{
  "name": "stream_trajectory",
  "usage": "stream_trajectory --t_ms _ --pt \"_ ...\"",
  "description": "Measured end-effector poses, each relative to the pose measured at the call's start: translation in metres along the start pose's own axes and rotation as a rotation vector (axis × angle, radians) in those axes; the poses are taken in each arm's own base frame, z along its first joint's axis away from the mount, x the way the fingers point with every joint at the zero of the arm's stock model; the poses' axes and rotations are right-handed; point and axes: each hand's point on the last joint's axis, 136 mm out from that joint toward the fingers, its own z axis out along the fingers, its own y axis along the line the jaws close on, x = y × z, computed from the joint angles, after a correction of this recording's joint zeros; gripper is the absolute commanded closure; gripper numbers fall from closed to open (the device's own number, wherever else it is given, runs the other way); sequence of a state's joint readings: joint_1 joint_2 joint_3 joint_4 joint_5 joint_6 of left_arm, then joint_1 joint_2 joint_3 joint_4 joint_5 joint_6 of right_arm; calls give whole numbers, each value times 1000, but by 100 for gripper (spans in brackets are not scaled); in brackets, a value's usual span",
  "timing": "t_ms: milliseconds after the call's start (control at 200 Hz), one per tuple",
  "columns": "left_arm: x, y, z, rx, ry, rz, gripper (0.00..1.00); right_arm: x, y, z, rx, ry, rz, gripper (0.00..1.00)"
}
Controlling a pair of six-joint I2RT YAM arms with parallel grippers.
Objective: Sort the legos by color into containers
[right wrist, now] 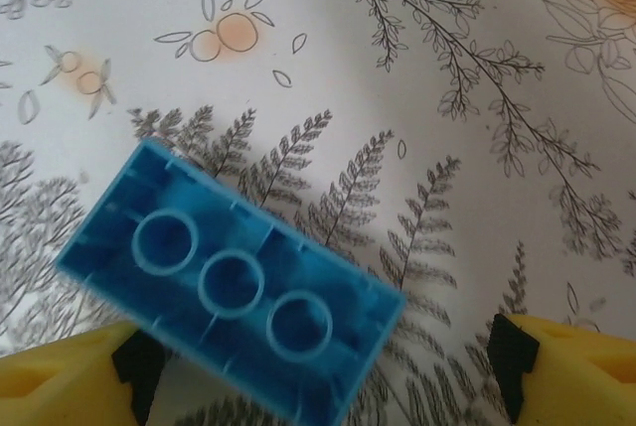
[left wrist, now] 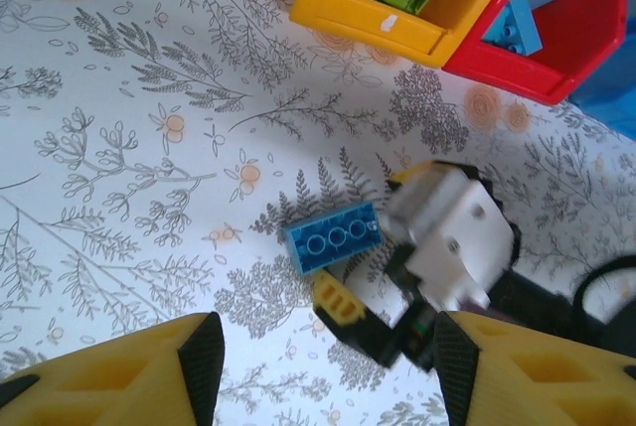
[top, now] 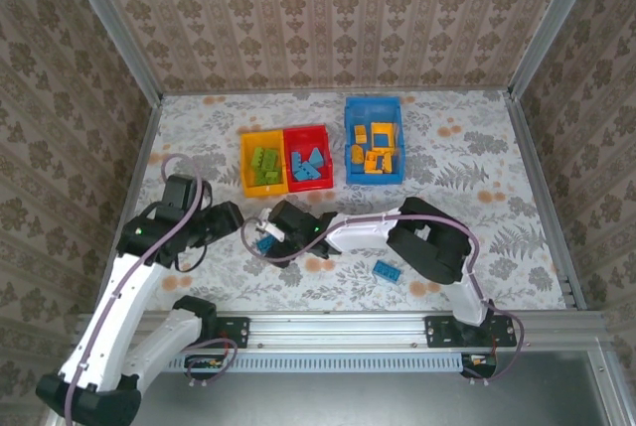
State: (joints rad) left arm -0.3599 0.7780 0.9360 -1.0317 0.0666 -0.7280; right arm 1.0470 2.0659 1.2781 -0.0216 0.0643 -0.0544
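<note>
A blue lego (right wrist: pixel 234 287) lies upside down on the table, hollow side up, between the fingers of my right gripper (right wrist: pixel 323 376). The jaws stand open, with the brick close to the left finger (right wrist: pixel 139 366) and a wide gap to the right one. From above, this blue lego (top: pixel 266 244) sits under the right gripper (top: pixel 270 235). My left gripper (left wrist: pixel 328 376) is open and holds nothing. It hovers just short of the same brick (left wrist: pixel 335 237), to its left (top: pixel 231 217). A second blue lego (top: pixel 388 271) lies nearer the front.
Three containers stand at the back. The yellow bin (top: pixel 246 163) holds green legos, the red bin (top: pixel 308 133) holds blue ones, and the blue bin (top: pixel 374 103) holds orange ones. The right arm's white and black wrist (left wrist: pixel 452 242) crowds the space beside my left fingers.
</note>
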Motion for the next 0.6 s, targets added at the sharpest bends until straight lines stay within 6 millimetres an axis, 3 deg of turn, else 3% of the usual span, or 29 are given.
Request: stream_trajectory --t_ms 220,275,435,600 --pt "10 2 -20 52 -30 39 39 -22 -2 14 39 -17 -6 19" --pt "12 3 -22 57 -36 47 39 -25 -1 18 38 -16 -3 26" --pt "14 4 -23 55 -31 51 40 -28 1 20 27 -17 15 60" --pt "18 4 -21 72 -25 51 40 -26 1 17 27 -20 28 77"
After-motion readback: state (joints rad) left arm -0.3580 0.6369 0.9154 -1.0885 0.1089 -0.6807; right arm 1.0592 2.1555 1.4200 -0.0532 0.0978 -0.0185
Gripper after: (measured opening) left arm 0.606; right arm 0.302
